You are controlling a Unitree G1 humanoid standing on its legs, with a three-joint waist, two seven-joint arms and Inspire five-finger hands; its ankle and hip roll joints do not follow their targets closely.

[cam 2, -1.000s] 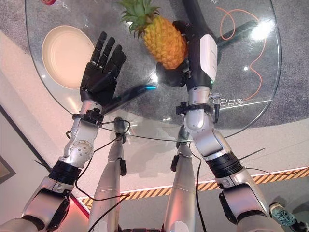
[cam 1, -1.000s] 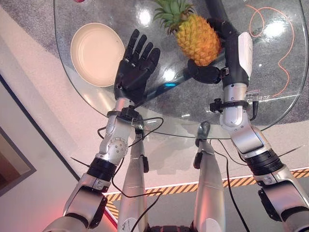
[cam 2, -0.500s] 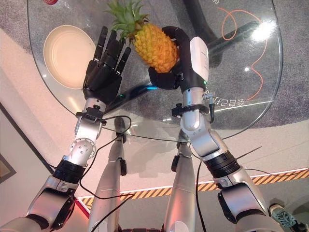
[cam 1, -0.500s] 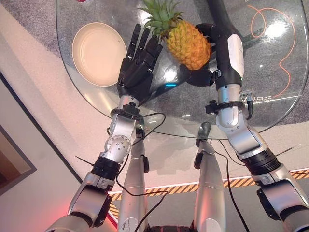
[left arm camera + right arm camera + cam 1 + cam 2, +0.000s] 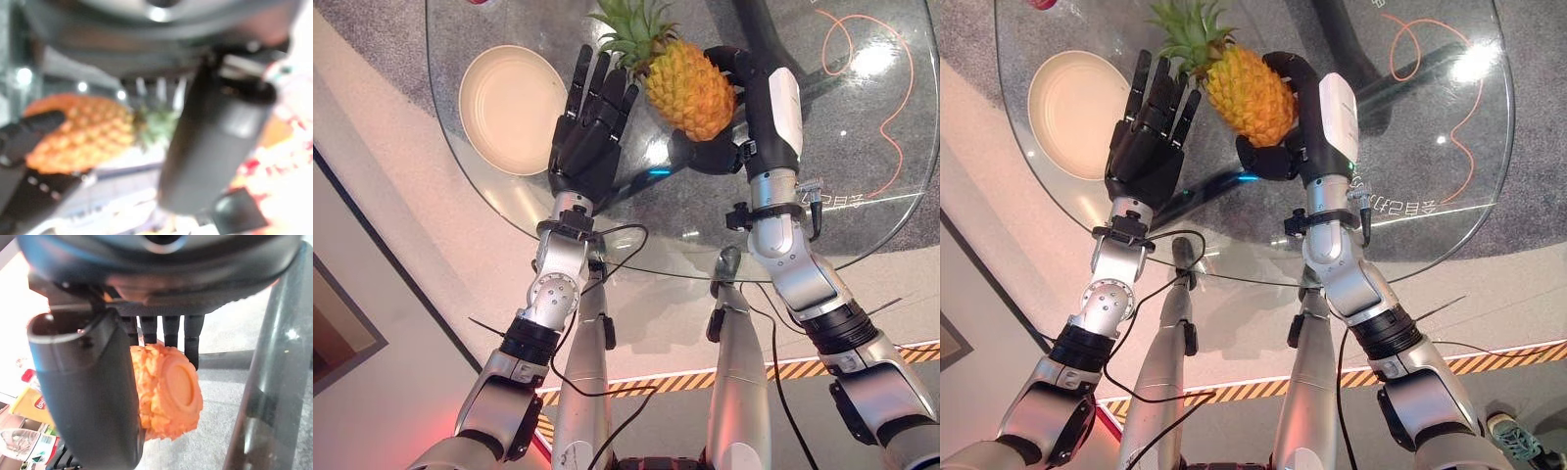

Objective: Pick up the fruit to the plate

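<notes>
Pineapple (image 5: 687, 88) clasped in right hand (image 5: 729, 147), resting beside plate (image 5: 512, 108) on glass counter (image 5: 862, 157). Left hand (image 5: 592, 127) spread flat against crown. Best kept level, carried across, lowered onto plate centre.

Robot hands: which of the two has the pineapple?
The right robot hand: its fingers and thumb curl round the pineapple. The left robot hand is open with straight fingers beside the leaves, between fruit and plate.

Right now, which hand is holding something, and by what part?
The right hand holds the pineapple round its orange body near the base, thumb below and fingers curled over the far side. The left hand is open beside the leafy crown, holding nothing.
</notes>
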